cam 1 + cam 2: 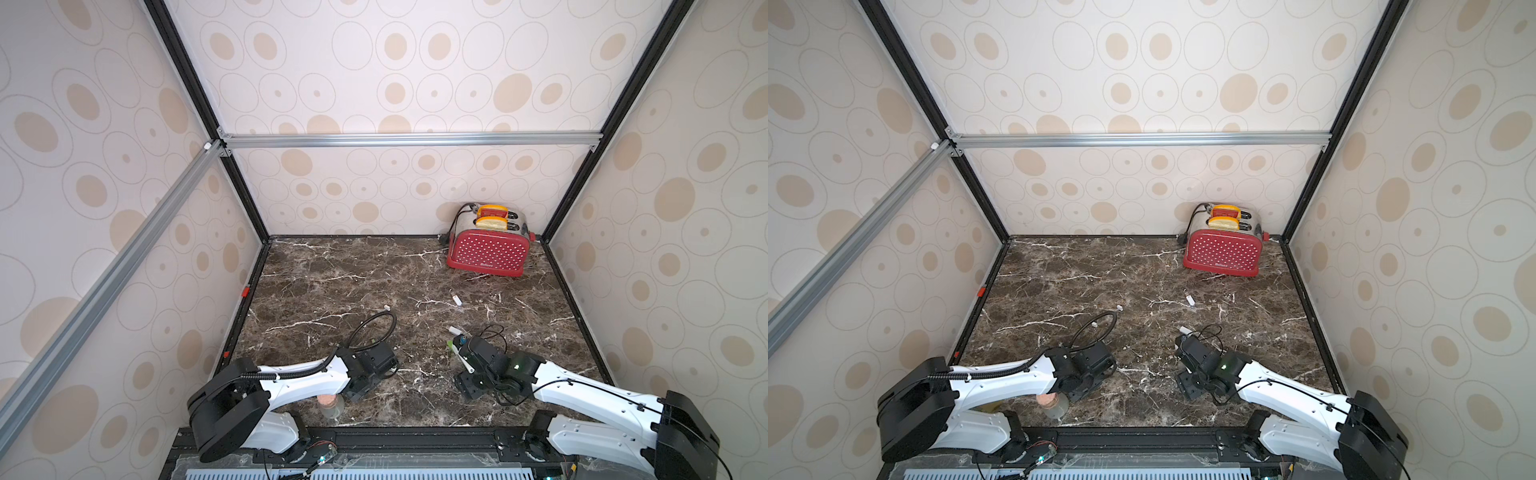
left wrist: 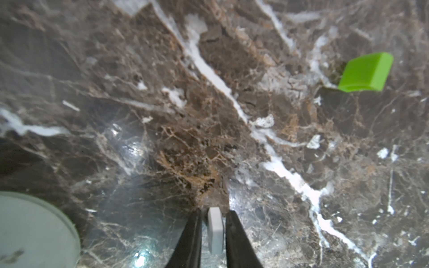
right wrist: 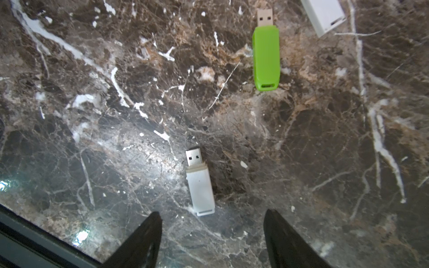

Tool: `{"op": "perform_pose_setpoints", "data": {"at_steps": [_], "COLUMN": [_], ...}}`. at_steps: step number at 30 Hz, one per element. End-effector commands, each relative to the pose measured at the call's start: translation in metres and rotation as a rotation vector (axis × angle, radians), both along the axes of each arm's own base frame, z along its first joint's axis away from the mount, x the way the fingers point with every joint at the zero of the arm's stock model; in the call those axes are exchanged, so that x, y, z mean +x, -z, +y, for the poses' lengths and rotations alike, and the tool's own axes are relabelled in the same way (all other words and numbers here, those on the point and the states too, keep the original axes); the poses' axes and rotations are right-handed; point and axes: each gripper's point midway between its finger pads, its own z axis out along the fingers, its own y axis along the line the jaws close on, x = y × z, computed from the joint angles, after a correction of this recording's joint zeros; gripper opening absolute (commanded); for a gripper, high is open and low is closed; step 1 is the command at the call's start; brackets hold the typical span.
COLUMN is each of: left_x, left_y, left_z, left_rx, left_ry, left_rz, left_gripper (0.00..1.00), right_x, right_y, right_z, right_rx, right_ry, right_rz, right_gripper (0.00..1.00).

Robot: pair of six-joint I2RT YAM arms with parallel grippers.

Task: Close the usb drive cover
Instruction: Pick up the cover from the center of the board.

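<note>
1. Jar (image 1: 330, 404): stands at the front edge of the bench (image 1: 332, 270), left of middle, partly hidden by the left arm (image 1: 299, 374).
2. Left gripper (image 2: 213, 211): points down at the marble near the jar. Its fingers (image 2: 190, 239) stand close on either side of a white cap (image 2: 216, 232). A thin gap shows beside the cap, so whether they pinch it cannot be told.
3. Green cap (image 2: 365, 73): lies on the marble, well apart from the left gripper.
4. Right gripper (image 3: 213, 212): hangs over the bench's front half, right of middle, its fingers (image 3: 144, 241) spread wide and holding nothing.
5. White drive (image 3: 200, 183): lies flat just ahead of those fingers, its plug (image 3: 193, 156) bare and uncapped.
6. Green drive (image 3: 266, 58): lies beyond the white drive and apart from it, its plug likewise bare.
7. Toaster (image 1: 488, 249): stands in the far right corner with two slices (image 1: 492, 212) in its slots.
</note>
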Motion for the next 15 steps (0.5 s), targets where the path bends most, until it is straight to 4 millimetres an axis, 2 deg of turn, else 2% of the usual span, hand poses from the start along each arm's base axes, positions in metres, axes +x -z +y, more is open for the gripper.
{"op": "perform_pose_setpoints", "data": {"at_steps": [1,7,15], "left_x": [-0.0038,-0.0034,-0.0022], "left_y": [0.0028,0.0018,-0.0002], "left_z": [0.0098,0.0096,0.0086], "left_rx": [0.031,0.030,0.038], "left_ry": [-0.003,0.003,0.029], "left_rz": [0.016,0.013,0.008], "left_gripper": [0.19,0.16,0.01], "right_x": [-0.0019,-0.0015,-0.0018], "right_y": [0.0007,0.0001,0.0009], "right_z": [0.0014,0.0016,0.0011], "right_rx": [-0.003,-0.004,-0.007], "right_ry": [-0.015,-0.015,-0.014], "right_rz": [0.002,0.000,0.002], "right_gripper": [0.74,0.74,0.74]}}
